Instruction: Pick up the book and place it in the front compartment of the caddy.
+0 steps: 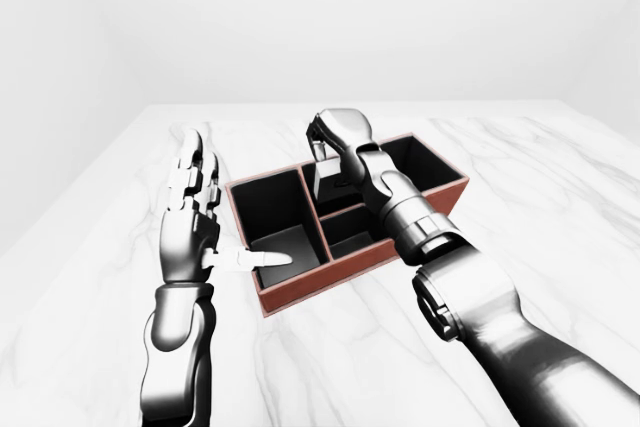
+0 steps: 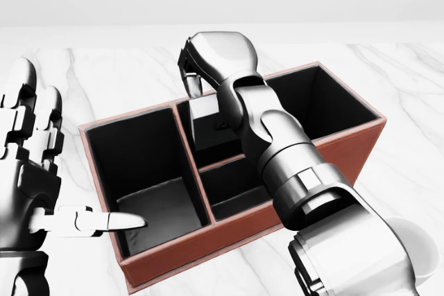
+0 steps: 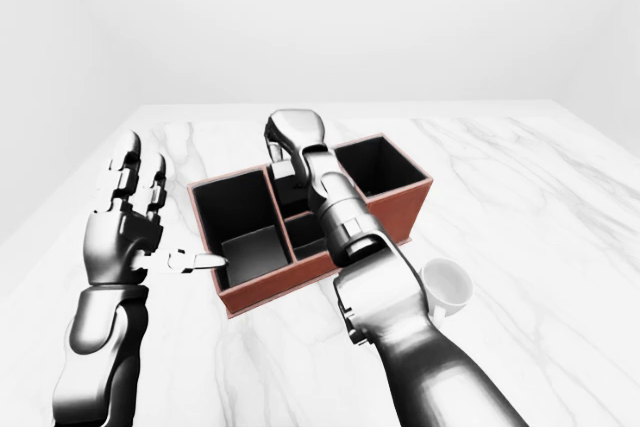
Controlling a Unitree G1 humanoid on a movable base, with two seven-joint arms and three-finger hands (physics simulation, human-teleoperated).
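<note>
**Book held over caddy's middle section as robot reaches across marble table**

The robot's right hand (image 2: 198,67) reaches over a reddish-brown caddy (image 2: 326,154) on a white marble table (image 1: 560,207), its fingers (image 2: 191,77) curled down onto the top edge of a white book (image 2: 211,126). The book stands upright, its lower part down in the upper of the two small middle compartments, against the divider that separates them from the large compartment at the head view's left. The forearm hides much of the book's right side, so whether it rests on the caddy's floor cannot be told.

The left hand (image 1: 190,222) is raised beside the caddy's left end, fingers spread and pointing up, thumb (image 2: 104,221) stretched sideways over the rim of the large left compartment, gripping nothing.

A white mug (image 3: 447,285) sits on the table just beside the right arm, near the caddy's lower right corner in the right-eye view.
</note>
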